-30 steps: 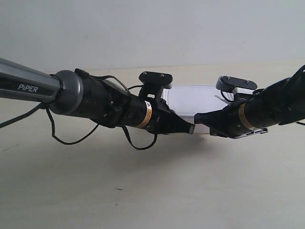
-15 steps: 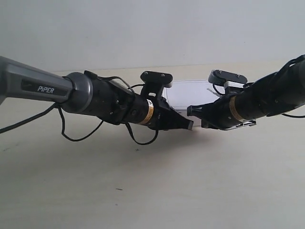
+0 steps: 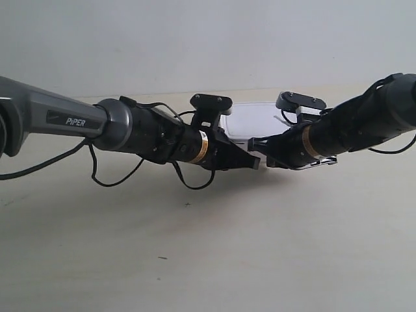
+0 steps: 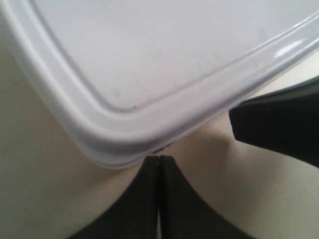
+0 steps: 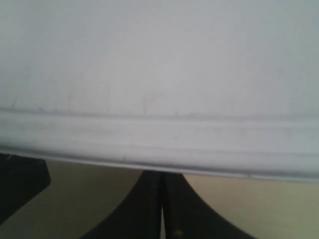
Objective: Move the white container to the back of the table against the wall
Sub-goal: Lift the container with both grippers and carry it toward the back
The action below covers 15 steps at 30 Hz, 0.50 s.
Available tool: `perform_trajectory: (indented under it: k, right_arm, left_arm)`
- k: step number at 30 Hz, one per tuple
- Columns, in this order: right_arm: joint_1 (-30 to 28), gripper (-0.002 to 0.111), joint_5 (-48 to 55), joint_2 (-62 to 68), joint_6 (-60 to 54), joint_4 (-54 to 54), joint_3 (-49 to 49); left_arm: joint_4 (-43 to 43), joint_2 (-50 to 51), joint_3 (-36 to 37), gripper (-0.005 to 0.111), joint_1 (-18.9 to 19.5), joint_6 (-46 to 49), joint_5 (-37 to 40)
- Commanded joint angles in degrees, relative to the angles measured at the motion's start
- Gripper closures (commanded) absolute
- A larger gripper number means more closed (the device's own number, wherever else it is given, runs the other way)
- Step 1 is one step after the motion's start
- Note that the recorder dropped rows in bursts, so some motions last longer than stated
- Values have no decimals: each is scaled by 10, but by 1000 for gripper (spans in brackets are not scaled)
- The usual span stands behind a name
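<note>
Since the left gripper (image 4: 158, 160) is pressed together at the near corner of the white container (image 3: 257, 120) and the right gripper (image 5: 162, 175) likewise on its long side, I'd push evenly so it doesn't twist. It sits upper middle on the table (image 3: 208, 260); arms hide whether its far edge meets the wall (image 3: 208, 39).

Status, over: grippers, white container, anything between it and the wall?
Left gripper shut, at white container corner. Right gripper shut, at its long edge. Container near wall, nothing seen between.
</note>
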Motion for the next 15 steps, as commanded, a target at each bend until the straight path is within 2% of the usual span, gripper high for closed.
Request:
perform_trajectory:
  k: [1,15]
  right_arm:
    - [0,108,1,11,-5,-2,-25]
    - [0,108,6,43,0,-2,-79]
  left_arm:
    - [8,6,-19,107,0,2,1]
    - [28,39,-73,107,12,2,2]
